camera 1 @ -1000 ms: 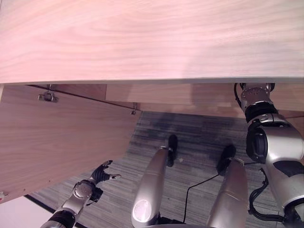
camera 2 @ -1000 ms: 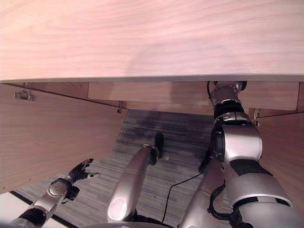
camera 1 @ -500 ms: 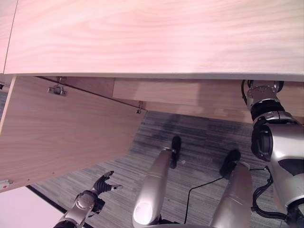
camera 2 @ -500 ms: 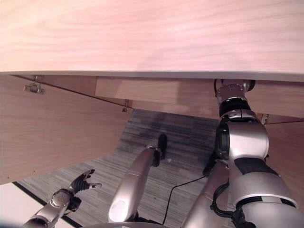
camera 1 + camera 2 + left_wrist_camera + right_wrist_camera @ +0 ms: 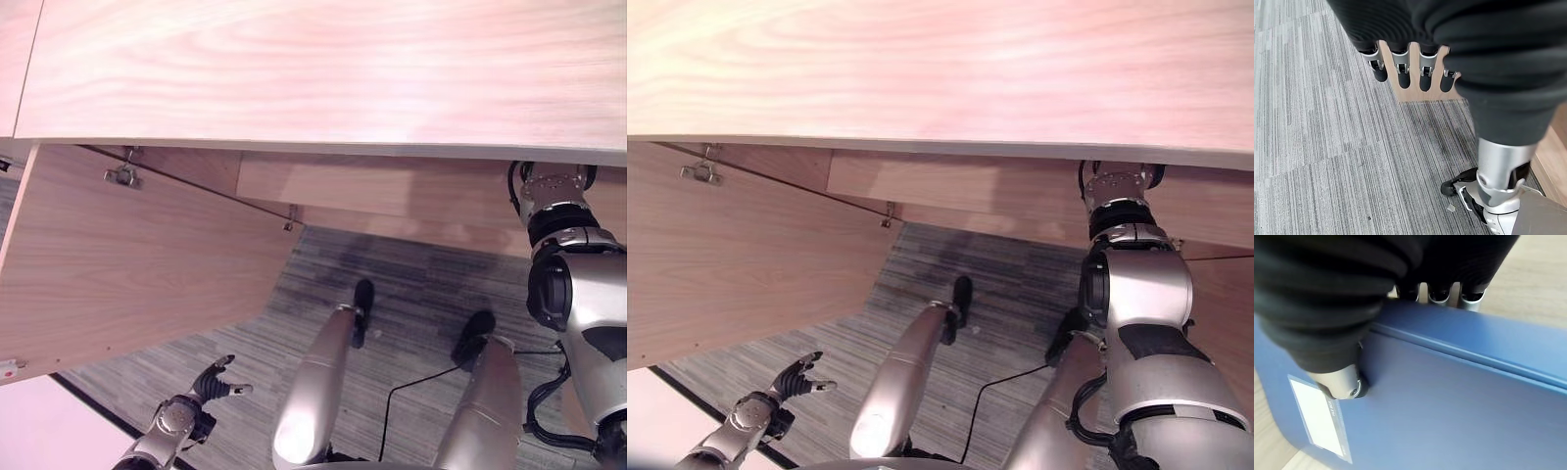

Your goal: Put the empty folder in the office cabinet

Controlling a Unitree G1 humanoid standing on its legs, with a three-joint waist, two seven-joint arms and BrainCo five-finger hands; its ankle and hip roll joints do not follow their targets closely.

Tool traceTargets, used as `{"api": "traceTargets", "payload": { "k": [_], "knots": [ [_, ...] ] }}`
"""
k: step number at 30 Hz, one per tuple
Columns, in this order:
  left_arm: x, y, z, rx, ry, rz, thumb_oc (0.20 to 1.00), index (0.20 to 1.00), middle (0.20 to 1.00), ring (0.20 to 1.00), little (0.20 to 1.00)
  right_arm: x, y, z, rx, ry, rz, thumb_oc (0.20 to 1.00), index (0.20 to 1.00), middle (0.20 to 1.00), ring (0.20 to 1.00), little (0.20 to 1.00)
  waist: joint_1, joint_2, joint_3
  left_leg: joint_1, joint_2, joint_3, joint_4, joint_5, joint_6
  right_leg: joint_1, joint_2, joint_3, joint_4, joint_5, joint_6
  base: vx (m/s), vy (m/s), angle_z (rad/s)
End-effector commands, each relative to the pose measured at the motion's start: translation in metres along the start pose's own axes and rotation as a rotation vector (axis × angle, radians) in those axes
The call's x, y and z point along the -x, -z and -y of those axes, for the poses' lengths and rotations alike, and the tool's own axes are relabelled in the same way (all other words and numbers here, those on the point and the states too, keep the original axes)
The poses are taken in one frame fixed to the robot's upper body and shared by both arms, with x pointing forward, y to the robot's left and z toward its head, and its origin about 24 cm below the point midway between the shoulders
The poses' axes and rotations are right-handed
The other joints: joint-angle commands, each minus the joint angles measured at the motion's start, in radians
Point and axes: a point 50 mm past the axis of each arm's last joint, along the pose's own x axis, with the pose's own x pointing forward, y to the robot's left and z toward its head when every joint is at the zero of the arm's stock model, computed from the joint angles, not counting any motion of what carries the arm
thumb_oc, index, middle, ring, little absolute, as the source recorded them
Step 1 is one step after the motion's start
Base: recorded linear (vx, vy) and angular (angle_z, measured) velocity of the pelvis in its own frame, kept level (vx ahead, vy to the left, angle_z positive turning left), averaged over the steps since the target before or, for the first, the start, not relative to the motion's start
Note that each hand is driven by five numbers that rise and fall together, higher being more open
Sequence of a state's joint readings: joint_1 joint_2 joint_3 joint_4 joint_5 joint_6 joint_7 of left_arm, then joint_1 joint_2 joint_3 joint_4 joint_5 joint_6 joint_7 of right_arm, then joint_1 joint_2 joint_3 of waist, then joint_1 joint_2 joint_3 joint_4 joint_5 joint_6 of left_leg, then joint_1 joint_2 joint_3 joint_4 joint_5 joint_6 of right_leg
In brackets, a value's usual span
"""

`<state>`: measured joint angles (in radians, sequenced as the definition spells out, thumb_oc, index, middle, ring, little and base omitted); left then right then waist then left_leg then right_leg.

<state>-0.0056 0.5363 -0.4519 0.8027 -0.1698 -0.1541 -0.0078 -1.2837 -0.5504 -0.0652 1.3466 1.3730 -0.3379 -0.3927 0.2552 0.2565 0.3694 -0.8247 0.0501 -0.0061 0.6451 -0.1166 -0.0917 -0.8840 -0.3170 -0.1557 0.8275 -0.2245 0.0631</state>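
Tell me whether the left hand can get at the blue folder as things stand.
Probably not. The left hand hangs low and open over the carpet, while the folder is held by the right hand, whose arm reaches under the cabinet top. The open door stands to the left.

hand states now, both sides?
Left hand: open, fingers relaxed, holding nothing, hanging above the carpet.
Right hand: shut on the blue folder, thumb on its face, fingers behind its edge.

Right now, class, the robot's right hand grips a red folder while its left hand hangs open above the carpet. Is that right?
Not quite. The folder is blue, not red, as the right wrist view shows. The right hand does grip it, and the left hand hangs open above the carpet.
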Motion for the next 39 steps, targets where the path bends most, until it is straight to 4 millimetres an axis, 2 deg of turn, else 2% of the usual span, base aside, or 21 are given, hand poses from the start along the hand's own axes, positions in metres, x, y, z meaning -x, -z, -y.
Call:
{"api": "traceTargets", "payload": {
  "k": [1,6,8,9,10,11,13,16,18,20,23,27,31,35,39],
  "knots": [
    [-0.001,0.006,-0.028,-0.067,-0.086,-0.062,1.000,1.000,1.000,1.000,1.000,0.002,-0.063,-0.046,0.031,-0.140,0.159,1.000,1.000,1.000,1.000,1.000,0.020,-0.026,0.005,0.047,0.039,-0.078,-0.049,-0.080,-0.040,0.151,0.026,-0.013,-0.017,-0.178,0.065,0.00,0.000,0.00],
    [-0.007,0.000,-0.028,-0.074,-0.106,-0.068,1.000,1.000,1.000,1.000,1.000,-0.007,-0.058,-0.021,0.146,0.032,0.098,1.000,1.000,1.000,1.000,1.000,0.008,-0.043,0.004,0.067,0.041,-0.077,-0.064,-0.079,-0.043,0.173,0.032,-0.020,-0.029,-0.175,0.060,0.00,0.000,0.00],
    [-0.009,-0.003,-0.028,-0.079,-0.109,-0.066,1.000,1.000,1.000,1.000,1.000,-0.007,-0.057,-0.018,0.161,0.057,0.083,1.000,1.000,1.000,1.000,1.000,0.004,-0.046,0.006,0.074,0.042,-0.077,-0.070,-0.078,-0.044,0.181,0.033,-0.022,-0.035,-0.173,0.059,0.00,0.000,0.00],
    [-0.015,-0.012,-0.027,-0.089,-0.117,-0.053,1.000,1.000,1.000,1.000,1.000,-0.007,-0.045,-0.010,0.192,0.105,0.046,1.000,1.000,1.000,1.000,1.000,-0.005,-0.057,0.001,0.087,0.043,-0.077,-0.085,-0.074,-0.045,0.196,0.039,-0.023,-0.050,-0.169,0.057,0.00,0.000,0.00],
    [-0.016,-0.013,-0.027,-0.090,-0.118,-0.053,1.000,1.000,1.000,1.000,1.000,-0.007,-0.045,-0.011,0.192,0.106,0.047,1.000,1.000,1.000,1.000,1.000,-0.005,-0.056,0.005,0.093,0.043,-0.077,-0.090,-0.071,-0.045,0.201,0.040,-0.024,-0.055,-0.167,0.056,0.00,0.000,0.00],
    [-0.021,-0.022,-0.027,-0.092,-0.134,-0.043,1.000,1.000,1.000,1.000,1.000,-0.007,-0.035,-0.002,0.219,0.148,0.014,1.000,1.000,1.000,1.000,1.000,-0.014,-0.066,0.002,0.114,0.043,-0.075,-0.115,-0.065,-0.047,0.219,0.047,-0.027,-0.076,-0.161,0.054,0.00,-0.021,-0.09],
    [-0.027,-0.030,-0.024,-0.099,-0.145,-0.040,1.000,1.000,1.000,1.000,1.000,-0.008,-0.027,0.011,0.256,0.213,-0.016,1.000,1.000,1.000,1.000,1.000,-0.019,-0.076,0.000,0.145,0.044,-0.076,-0.144,-0.057,-0.049,0.248,0.053,-0.032,-0.103,-0.154,0.052,0.00,-0.022,-0.04],
    [-0.031,-0.032,-0.016,-0.110,-0.156,-0.055,1.000,1.000,1.000,1.000,1.000,-0.006,-0.007,0.031,0.317,0.307,-0.063,1.000,1.000,1.000,1.000,1.000,-0.020,-0.091,-0.017,0.208,0.049,-0.080,-0.200,-0.043,-0.054,0.320,0.062,-0.045,-0.163,-0.136,0.048,0.02,-0.016,-0.07],
    [-0.033,-0.032,-0.012,-0.108,-0.159,-0.065,1.000,1.000,1.000,1.000,1.000,-0.005,0.000,0.042,0.330,0.354,-0.076,1.000,1.000,1.000,1.000,1.000,-0.020,-0.099,-0.028,0.252,0.049,-0.082,-0.244,-0.028,-0.060,0.371,0.066,-0.056,-0.213,-0.118,0.049,0.04,-0.017,0.01],
    [-0.033,-0.031,-0.007,-0.095,-0.155,-0.070,1.000,1.000,1.000,1.000,1.000,-0.005,0.004,0.051,0.334,0.379,-0.085,1.000,1.000,1.000,1.000,1.000,-0.015,-0.099,-0.031,0.281,0.050,-0.081,-0.289,0.015,-0.060,0.402,0.067,-0.077,-0.258,-0.073,0.046,-0.06,0.031,0.05],
    [-0.031,-0.024,-0.003,-0.072,-0.153,-0.089,1.000,1.000,1.000,1.000,1.000,-0.005,0.012,0.071,0.355,0.416,-0.115,1.000,1.000,1.000,1.000,1.000,-0.009,-0.107,-0.049,0.339,0.052,-0.090,-0.349,0.037,-0.063,0.460,0.074,-0.088,-0.313,-0.052,0.049,0.02,-0.011,0.09],
    [-0.029,-0.016,0.007,-0.073,-0.125,-0.112,1.000,1.000,1.000,1.000,1.000,-0.004,0.019,0.104,0.384,0.490,-0.139,1.000,1.000,1.000,1.000,1.000,-0.001,-0.120,-0.076,0.408,0.054,-0.102,-0.414,0.061,-0.062,0.540,0.071,-0.112,-0.379,-0.026,0.059,0.06,-0.019,0.10],
    [-0.028,-0.009,0.020,-0.100,-0.084,-0.142,1.000,1.000,1.000,1.000,1.000,0.004,0.034,0.149,0.405,0.590,-0.185,1.000,1.000,1.000,1.000,1.000,0.001,-0.136,-0.115,0.492,0.067,-0.112,-0.478,0.077,-0.063,0.639,0.070,-0.139,-0.461,-0.003,0.068,0.12,-0.003,0.12],
    [-0.028,-0.006,0.034,-0.077,-0.068,-0.166,1.000,1.000,1.000,1.000,1.000,0.022,0.060,0.194,0.447,0.665,-0.257,1.000,1.000,1.000,1.000,1.000,-0.009,-0.153,-0.164,0.589,0.078,-0.116,-0.565,0.103,-0.062,0.741,0.076,-0.174,-0.548,0.026,0.075,0.15,0.012,0.11],
    [-0.028,-0.004,0.049,-0.017,-0.066,-0.199,1.000,1.000,1.000,1.000,1.000,0.045,0.087,0.229,0.492,0.687,-0.339,1.000,1.000,1.000,1.000,1.000,-0.025,-0.177,-0.215,0.676,0.082,-0.108,-0.646,0.124,-0.066,0.821,0.093,-0.188,-0.642,0.065,0.087,0.12,0.018,0.05]
  ]
}}
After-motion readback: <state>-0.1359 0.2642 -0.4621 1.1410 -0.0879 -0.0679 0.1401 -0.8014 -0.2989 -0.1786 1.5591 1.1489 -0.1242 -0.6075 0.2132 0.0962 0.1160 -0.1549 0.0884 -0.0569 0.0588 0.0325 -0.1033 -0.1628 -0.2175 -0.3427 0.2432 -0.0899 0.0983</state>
